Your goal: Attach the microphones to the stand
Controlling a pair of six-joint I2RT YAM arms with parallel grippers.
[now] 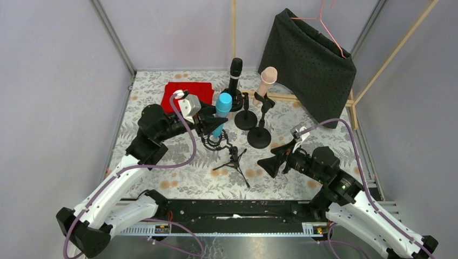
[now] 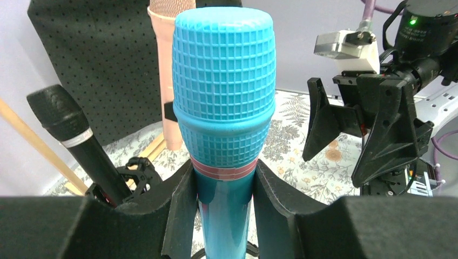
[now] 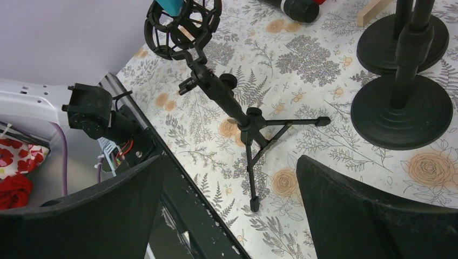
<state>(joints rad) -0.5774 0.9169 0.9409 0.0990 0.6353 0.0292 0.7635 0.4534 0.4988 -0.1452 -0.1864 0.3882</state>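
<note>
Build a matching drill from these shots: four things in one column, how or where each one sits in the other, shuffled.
1. blue microphone
2. pink microphone
3. right gripper
4. tripod stand

A. open, holding nothing
B. clipped upright on a round-base stand
C. legs spread on the table
D. clamped in the left gripper

Pairs: 1-D, 2-B, 3-A, 4-C

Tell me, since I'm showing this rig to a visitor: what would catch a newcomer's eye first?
The light blue microphone fills the left wrist view, clamped in the left gripper with its lower end in the ring mount of the small tripod stand. Behind it, a black microphone and a peach-pink microphone stand upright on round-based stands; the right gripper sits open nearby.
</note>
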